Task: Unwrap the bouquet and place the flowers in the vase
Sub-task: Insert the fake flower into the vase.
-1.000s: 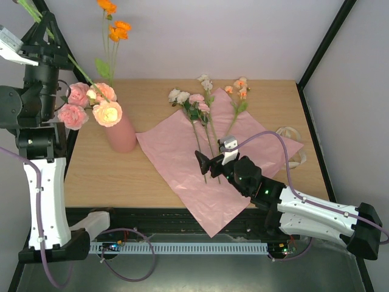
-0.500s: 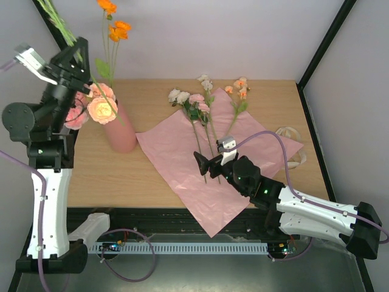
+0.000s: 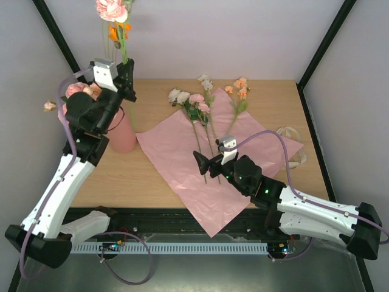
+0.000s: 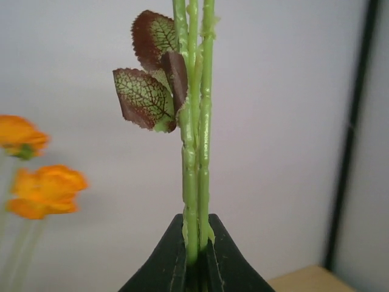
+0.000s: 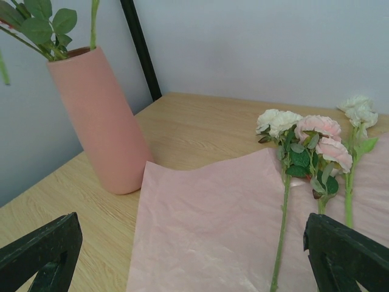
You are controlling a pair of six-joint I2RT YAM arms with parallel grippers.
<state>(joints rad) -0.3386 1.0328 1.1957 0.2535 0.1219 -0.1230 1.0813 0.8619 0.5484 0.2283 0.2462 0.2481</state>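
From above: one vase stands at the left rear of the desk, its mouth hidden by the left arm. The left fingers pinch stems above it (the pink rose on top is cut by the frame). One pink sheet carries four loose flowers; one ribbon lies to the right. The right fingers are spread wide over the sheet, holding nothing. Left wrist: the fingers are clamped on green stems, two or three, hard to separate, and two orange blooms are blurred. Right wrist: vase, sheet and three flowers show, lower ends cut off.
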